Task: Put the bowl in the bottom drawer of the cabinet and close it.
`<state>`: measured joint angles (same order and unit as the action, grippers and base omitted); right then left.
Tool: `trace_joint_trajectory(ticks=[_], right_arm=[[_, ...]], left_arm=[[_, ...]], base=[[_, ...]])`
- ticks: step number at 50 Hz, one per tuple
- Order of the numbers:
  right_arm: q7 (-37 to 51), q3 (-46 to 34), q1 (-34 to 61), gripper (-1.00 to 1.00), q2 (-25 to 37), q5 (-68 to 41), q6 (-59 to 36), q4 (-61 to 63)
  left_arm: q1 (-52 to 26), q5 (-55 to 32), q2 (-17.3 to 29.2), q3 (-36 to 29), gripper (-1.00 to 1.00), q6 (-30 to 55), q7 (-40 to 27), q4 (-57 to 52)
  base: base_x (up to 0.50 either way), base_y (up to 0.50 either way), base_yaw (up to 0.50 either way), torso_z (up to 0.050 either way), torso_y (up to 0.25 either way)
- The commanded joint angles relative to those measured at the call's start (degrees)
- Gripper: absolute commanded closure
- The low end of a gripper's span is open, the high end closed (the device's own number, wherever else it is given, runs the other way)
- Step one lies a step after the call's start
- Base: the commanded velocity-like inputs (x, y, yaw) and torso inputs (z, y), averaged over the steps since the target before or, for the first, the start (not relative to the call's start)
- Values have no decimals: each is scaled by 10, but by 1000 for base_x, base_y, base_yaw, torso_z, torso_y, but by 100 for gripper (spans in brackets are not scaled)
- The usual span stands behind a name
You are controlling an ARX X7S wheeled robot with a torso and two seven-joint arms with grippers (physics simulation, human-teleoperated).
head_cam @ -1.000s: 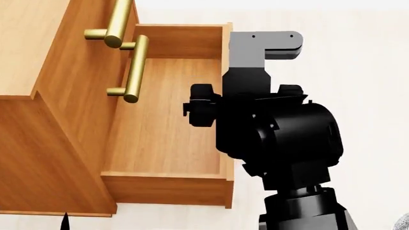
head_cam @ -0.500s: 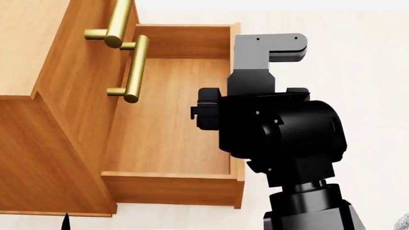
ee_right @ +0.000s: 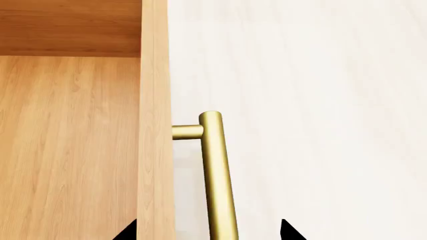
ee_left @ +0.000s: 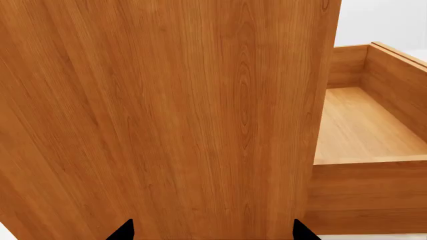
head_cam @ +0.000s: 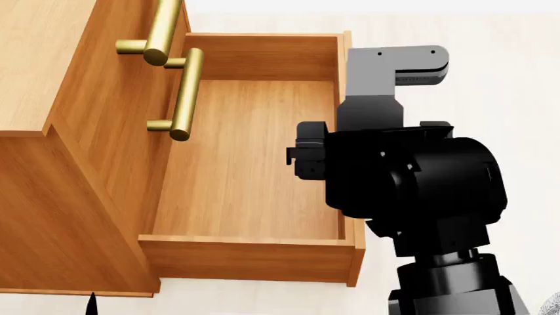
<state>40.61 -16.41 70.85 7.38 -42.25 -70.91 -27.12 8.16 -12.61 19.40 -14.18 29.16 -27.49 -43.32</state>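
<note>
The cabinet [head_cam: 52,197] fills the head view's left, its bottom drawer [head_cam: 245,164] pulled out and empty. My right gripper [ee_right: 208,232] is open. Its fingertips straddle the drawer's front panel [ee_right: 153,100] and brass handle [ee_right: 217,175], one tip inside the drawer and one beyond the handle. In the head view my right arm [head_cam: 411,184] hides that gripper. My left gripper [ee_left: 212,232] is open and faces the cabinet's side wall [ee_left: 167,110], holding nothing. A grey patterned sliver at the head view's lower right corner looks like the bowl [head_cam: 554,307]; the rest is out of view.
Two upper brass handles [head_cam: 162,29] [head_cam: 183,92] jut from the cabinet front above the open drawer. Pale floor [head_cam: 490,39] lies to the right of the drawer. The left wrist view also shows the open drawer box [ee_left: 360,130] beside the cabinet wall.
The bottom drawer has slid farther out, to the right in the head view, and my right arm has moved right with its front panel. The left gripper tip has not moved.
</note>
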Motion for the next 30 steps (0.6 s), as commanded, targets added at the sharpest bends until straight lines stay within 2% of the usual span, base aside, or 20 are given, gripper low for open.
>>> trace_joint_trajectory(ticks=[1, 22, 30], right_arm=[[-11, 3, -5, -100, 16, 29, -8, -3], [-17, 14, -31, -100, 38, 16, 11, 27], [-92, 62, -74, -100, 37, -48, 76, 115]], left_arm=[[2, -3, -10, 14, -100, -12, 20, 1], [2, -4, -6, 9, -100, -18, 16, 6], [1, -6, -4, 9, -100, -16, 13, 2]], base=[[0, 0, 0, 0, 0], [0, 0, 0, 0, 0], [0, 0, 0, 0, 0]])
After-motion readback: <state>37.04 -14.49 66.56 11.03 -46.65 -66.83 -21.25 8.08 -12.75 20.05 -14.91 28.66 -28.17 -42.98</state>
